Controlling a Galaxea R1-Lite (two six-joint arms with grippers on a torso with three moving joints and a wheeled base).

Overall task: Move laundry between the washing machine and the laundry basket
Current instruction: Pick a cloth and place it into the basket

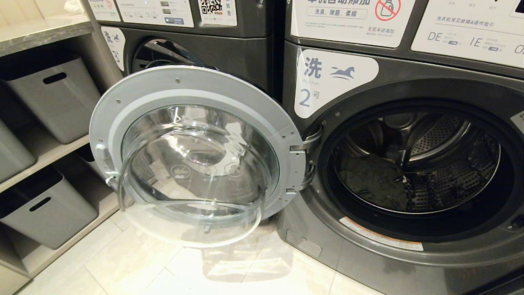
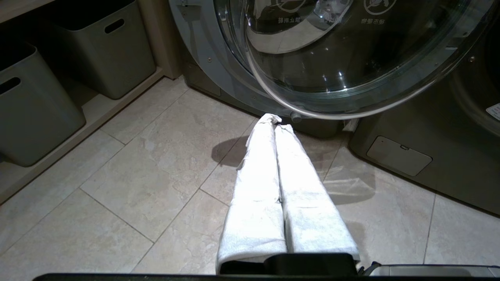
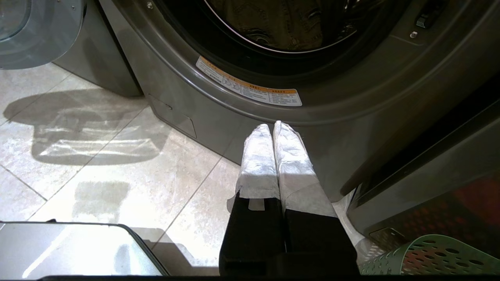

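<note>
Both your left end effector [image 2: 274, 125] and right end effector [image 3: 272, 125] are closed, empty. The dark olive-grey garment [image 3: 273, 21] lies ahead of the right one, inside the dark grey front-loading washer [image 3: 351, 101]. You risk snagging its rim.

Glossy clear door bowl [image 1: 196, 172], perforated metal drum [image 1: 442, 164], perforated green plastic laundry basket [image 3: 429, 257].
</note>
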